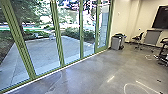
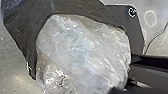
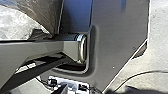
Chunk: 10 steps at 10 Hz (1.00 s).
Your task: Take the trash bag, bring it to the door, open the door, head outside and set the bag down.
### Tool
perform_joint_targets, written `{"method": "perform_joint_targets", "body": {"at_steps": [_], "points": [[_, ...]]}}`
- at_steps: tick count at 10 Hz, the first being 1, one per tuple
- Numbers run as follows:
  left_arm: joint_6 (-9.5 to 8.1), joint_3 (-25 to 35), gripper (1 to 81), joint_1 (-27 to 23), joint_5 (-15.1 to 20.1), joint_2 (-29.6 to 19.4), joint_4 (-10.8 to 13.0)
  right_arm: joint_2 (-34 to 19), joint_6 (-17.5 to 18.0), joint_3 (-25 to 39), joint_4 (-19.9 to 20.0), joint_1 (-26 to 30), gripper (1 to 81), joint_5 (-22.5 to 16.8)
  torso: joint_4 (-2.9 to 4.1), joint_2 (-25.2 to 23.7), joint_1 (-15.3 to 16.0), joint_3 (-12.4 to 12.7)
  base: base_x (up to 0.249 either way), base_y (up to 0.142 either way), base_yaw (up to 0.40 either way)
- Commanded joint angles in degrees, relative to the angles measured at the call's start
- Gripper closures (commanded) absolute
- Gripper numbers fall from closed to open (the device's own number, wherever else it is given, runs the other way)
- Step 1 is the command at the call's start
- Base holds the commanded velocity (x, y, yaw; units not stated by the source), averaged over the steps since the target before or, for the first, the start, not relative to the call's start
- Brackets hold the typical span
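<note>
trash bag point(image 2: 82, 50): indoors, on the room side of the green-framed glass wall point(image 1: 58, 40); a dark film point(image 2: 20, 30) lies around pale, crumpled clear plastic.
bag's feel: it looks light and bulky for its weight, soft all through, with nothing stiff to push against. the shiny plastic is probably slippery, and thin enough to tear on a sharp corner.
where to hold: best by a gathered twist of the dark film near the mouth, several folds deep; a pinch of the loose clear plastic could slide out or rip.
left gripper: i cannot tell whether it is clamped on the bag or apart from it; its grip is not readable.
right gripper: i cannot tell its state either.
green-framed glass wall: i cannot tell which panel opens; this looks like the carrying leg, with the door and the setting down not yet done.
paved yard point(image 1: 42, 52): beyond the glass wall, the likely place to put the bag down.
grey bin point(image 1: 117, 42): just beside the far end of the glass wall.
chair point(image 1: 138, 37): further from the glass wall than the bin.
risk: loose film could snag on the frame.
</note>
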Motion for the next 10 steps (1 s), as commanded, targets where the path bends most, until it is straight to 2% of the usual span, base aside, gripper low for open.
{"method": "perform_joint_targets", "body": {"at_steps": [1,3,5,6,8,10], "points": [[0.35,0.29,81.1,-3.03,3.64,-0.01,0.19,0.09,0.01,0.14,-0.08,2.17,1.0,-3.88,0.00,0.00,0.00,0.00,0.112,0.000,0.000],[0.35,0.29,81.1,-2.95,3.64,0.07,0.28,0.09,0.01,0.14,-0.08,2.17,1.0,-3.97,0.00,0.00,0.00,0.00,0.112,0.000,0.000],[0.35,0.29,81.1,-3.03,3.64,-0.01,0.28,0.09,-0.08,0.14,-0.16,2.08,1.0,-3.97,0.00,0.00,0.00,5.21,0.112,0.000,0.000],[0.35,0.29,81.1,-2.94,3.64,0.08,0.28,0.09,-0.08,0.06,-0.08,2.08,1.0,-3.88,0.00,0.02,0.02,0.59,0.112,0.000,0.000],[0.35,0.29,81.1,-3.03,3.64,0.08,0.28,0.09,-0.08,0.14,-0.08,1.99,1.0,-3.96,0.00,0.00,0.00,2.65,0.112,0.000,0.000],[0.35,0.29,81.1,-2.94,3.64,-0.01,0.28,0.18,-0.08,0.14,-0.16,1.99,1.0,-3.97,0.00,-0.02,-0.05,3.15,0.112,0.000,0.000]]}}
